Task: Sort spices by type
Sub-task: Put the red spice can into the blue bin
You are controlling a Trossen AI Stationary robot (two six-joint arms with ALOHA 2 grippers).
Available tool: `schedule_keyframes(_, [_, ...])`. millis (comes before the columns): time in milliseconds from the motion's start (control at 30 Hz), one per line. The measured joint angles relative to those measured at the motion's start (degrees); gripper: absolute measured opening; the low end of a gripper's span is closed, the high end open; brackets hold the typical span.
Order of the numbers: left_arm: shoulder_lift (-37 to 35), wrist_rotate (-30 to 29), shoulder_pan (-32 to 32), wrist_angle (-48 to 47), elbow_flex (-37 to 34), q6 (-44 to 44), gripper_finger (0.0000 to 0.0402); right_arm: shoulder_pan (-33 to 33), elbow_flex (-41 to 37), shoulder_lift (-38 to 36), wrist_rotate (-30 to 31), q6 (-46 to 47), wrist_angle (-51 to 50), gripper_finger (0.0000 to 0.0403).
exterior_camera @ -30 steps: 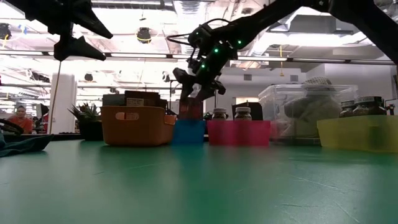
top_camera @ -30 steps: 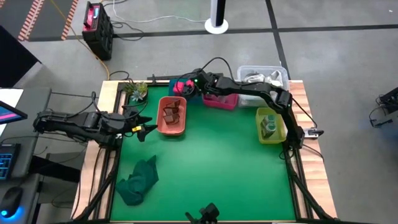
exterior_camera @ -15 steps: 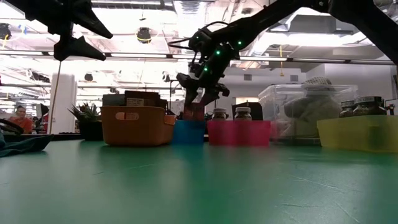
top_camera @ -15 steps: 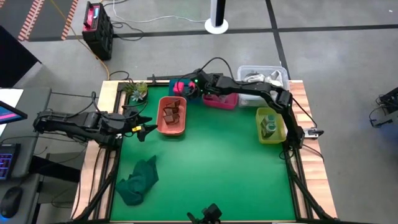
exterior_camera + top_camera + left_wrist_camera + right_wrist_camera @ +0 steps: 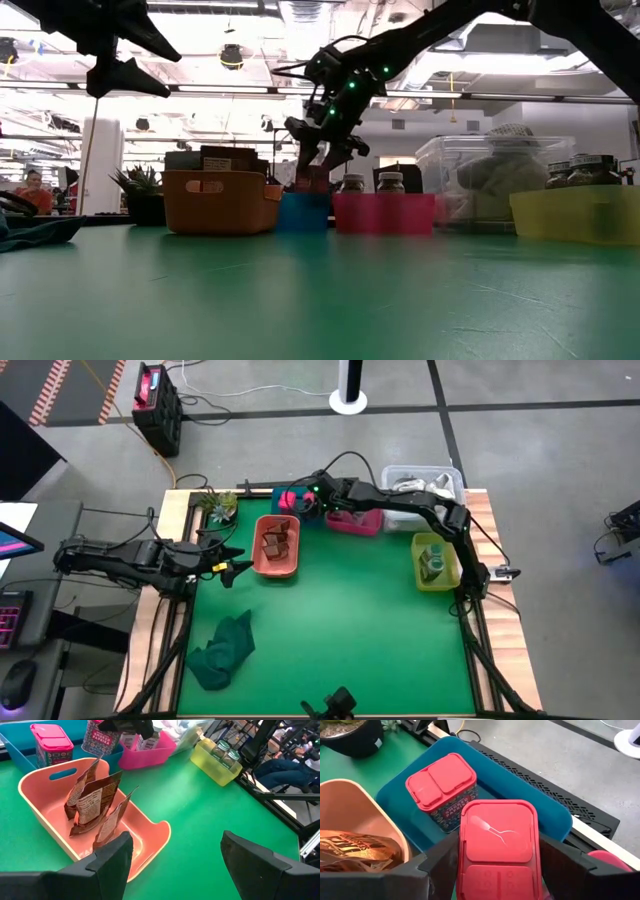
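Observation:
My right gripper [image 5: 497, 865] hangs over the blue bin [image 5: 283, 493] at the table's far side, shut on a magenta-lidded spice box [image 5: 499, 845]. A second magenta box [image 5: 441, 789] stands on the floor of that bin. Reddish-brown packets [image 5: 92, 802] lean upright in the salmon bin [image 5: 277, 548]. Two jars [image 5: 390, 182] stand in the pink bin [image 5: 355, 521], and greenish jars [image 5: 222, 752] in the yellow bin [image 5: 436, 561]. My left gripper [image 5: 175, 865] waits open above the table's left edge [image 5: 232, 566]. My right gripper pinches the box between its two fingers by two opposite sides just under the lid [image 5: 466, 862]. The fingers [image 5: 325, 150] come from above, slanting down toward the far left. The box stands upright with its lower end [image 5: 310, 182] at the blue bin's rim; its bottom is hidden.
A clear tub [image 5: 421, 482] with shiny packets stands at the far right corner. A potted plant [image 5: 218, 506] stands at the far left. A dark green cloth [image 5: 224, 650] lies crumpled near the front left. The green mat's middle [image 5: 340, 620] is bare.
My right gripper has tipped a little further down over the blue bin, still shut on the magenta box, which stays upright at the bin's rim.

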Motion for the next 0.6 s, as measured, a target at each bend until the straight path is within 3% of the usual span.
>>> schedule_keyframes(433, [0.0,0.0,0.0,0.0,0.0,0.0,0.0286,0.0,0.0,1.7,-4.2,0.1,-0.8,0.0273])
schedule_keyframes(600, [0.0,0.1,0.0,0.0,0.0,-0.4,0.0286,0.0,0.0,1.7,-4.3,-0.1,-0.2,0.0305])
